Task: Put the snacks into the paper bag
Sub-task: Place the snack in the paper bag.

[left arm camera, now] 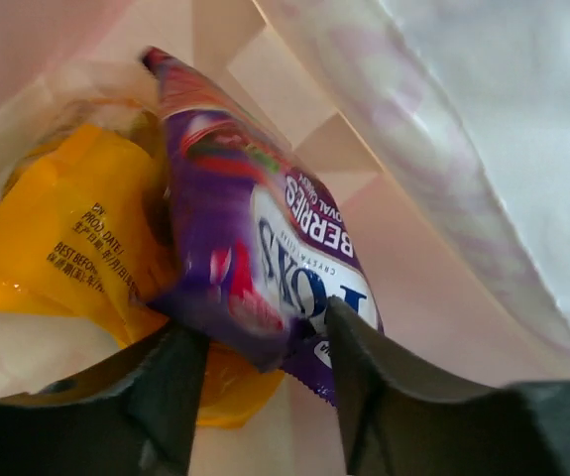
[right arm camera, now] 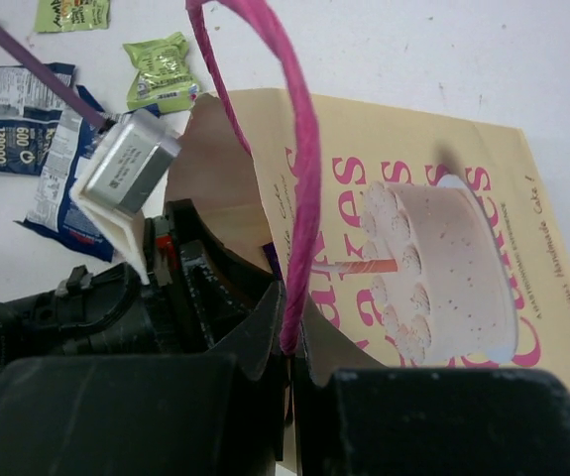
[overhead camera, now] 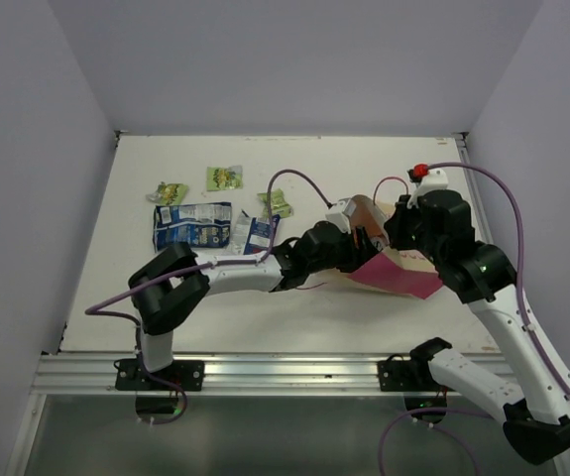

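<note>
Lying on its side, paper bag [overhead camera: 401, 275] opens leftward.

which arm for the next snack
Probably left: its claw stands open around the purple packet in the paper bag, and the blue packets lie on its side. The right claw is shut on the pink handle.

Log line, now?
left jaws: apart, purple packet between, in paper bag; right jaws: shut on bag handle; table: two blue packets, three green packets

Top camera looks down from behind; wrist cameras share the paper bag [right arm camera: 413, 129] closely.
</note>
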You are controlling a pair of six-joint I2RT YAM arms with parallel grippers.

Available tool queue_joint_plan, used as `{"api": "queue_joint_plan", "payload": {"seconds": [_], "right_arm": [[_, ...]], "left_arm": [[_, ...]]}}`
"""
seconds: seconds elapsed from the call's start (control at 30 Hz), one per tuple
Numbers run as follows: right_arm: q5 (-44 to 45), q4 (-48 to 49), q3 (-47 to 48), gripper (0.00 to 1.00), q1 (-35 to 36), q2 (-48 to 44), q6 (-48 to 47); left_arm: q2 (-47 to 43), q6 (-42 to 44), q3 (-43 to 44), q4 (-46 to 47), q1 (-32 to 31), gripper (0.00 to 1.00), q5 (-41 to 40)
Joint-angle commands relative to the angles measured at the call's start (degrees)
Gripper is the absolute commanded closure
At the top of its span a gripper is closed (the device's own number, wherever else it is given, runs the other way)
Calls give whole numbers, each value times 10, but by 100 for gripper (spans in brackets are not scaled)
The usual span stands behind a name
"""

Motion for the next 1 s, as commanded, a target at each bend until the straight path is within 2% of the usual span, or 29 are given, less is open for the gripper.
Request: {"api": "queue_joint_plan", "payload": {"seconds": [0.0, 0.17, 0.37, 0.53, 0.7, 0.8, 0.97], "right_arm": [[20, 56, 54, 100, 2, -17, -11], [22, 35, 46, 100, 2, -23, -38], [16, 38, 12, 100, 2, -45, -63], [-17, 46, -14, 100, 1, -56, -69], [-86, 26, 13, 100, 2, -41, -107], [-94, 12, 39, 100, 1, -29, -124], [-96, 12, 38, 100, 2, -21, -131]], "left_arm": [[-79, 39, -29, -32, -7, 40, -34], [-187, 81, -58, -88, -3, 22, -75], [-301, 134, -63, -202, 13, 12, -108], [-370, 185, -43, -314, 35, 8, -118], [-385, 215, -44, -380, 83, 8, -121], [-369, 225, -60, -386, 128, 11, -61], [-309, 220, -72, -362, 141, 16, 43]]}}
